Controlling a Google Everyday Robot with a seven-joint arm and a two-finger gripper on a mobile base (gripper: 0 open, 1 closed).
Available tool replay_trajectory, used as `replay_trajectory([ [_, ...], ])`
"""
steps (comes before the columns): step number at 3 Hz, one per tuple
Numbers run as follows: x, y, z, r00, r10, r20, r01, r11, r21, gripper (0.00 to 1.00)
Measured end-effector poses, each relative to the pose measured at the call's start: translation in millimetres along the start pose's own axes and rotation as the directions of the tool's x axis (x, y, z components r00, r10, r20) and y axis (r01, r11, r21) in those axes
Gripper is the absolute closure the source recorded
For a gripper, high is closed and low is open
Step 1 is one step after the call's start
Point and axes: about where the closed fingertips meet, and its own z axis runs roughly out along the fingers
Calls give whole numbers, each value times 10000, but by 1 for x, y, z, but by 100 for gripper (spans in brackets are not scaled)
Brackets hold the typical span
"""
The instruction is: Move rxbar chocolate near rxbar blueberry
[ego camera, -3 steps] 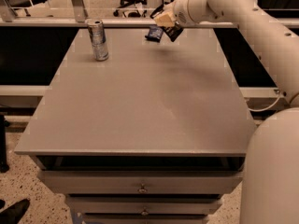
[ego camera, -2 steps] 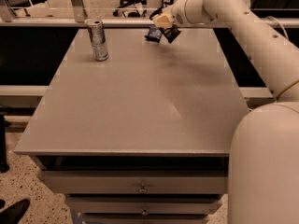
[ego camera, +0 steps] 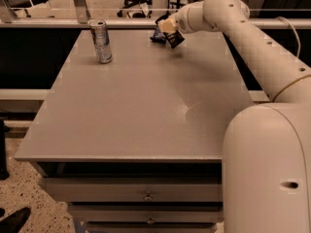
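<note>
My gripper (ego camera: 168,27) is at the far edge of the grey table (ego camera: 146,106), right of centre. It is shut on the rxbar chocolate (ego camera: 175,39), a black wrapper that hangs tilted below the fingers, just above the tabletop. The rxbar blueberry (ego camera: 157,36), a small dark-blue wrapper, lies flat on the table just left of the black bar and close beside it. Whether the two bars touch cannot be told.
A silver drink can (ego camera: 101,41) stands upright at the far left of the table. My white arm (ego camera: 252,47) reaches in over the table's right side. A rail (ego camera: 97,23) runs behind the far edge. Drawers (ego camera: 146,195) sit under the front edge.
The gripper with the black bar has stayed at the far edge, shifting slightly left and down toward the blue bar. The arm's upper links have swung nearer the camera.
</note>
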Motion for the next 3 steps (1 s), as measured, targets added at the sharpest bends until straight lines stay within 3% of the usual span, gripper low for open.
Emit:
replay_trajectory([
  [1,4,-8,9,9995,296,84,-299,9991,311,100],
  [2,10,-21,10,9979,634,142,-643,9944,840,84],
  [3,15,-33,9,9951,941,294,-971,9871,1273,60],
])
